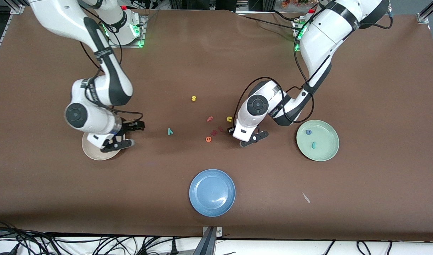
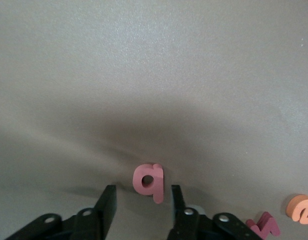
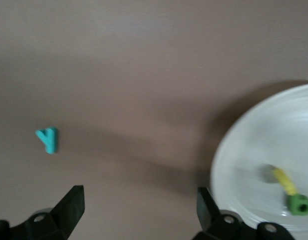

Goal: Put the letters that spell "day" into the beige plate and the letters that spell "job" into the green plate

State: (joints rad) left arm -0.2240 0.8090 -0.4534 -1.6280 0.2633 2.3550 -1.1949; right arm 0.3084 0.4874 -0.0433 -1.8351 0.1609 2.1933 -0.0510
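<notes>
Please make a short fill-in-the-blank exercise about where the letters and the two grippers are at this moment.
1. The dark blue o and light blue j lie in the ____ plate.
2. The left gripper is low over the pink letter ____.
3. The open right gripper is at the rim of the ____ plate.
4. The teal y lies on the ____.

Missing words: green; b; beige; table
</notes>
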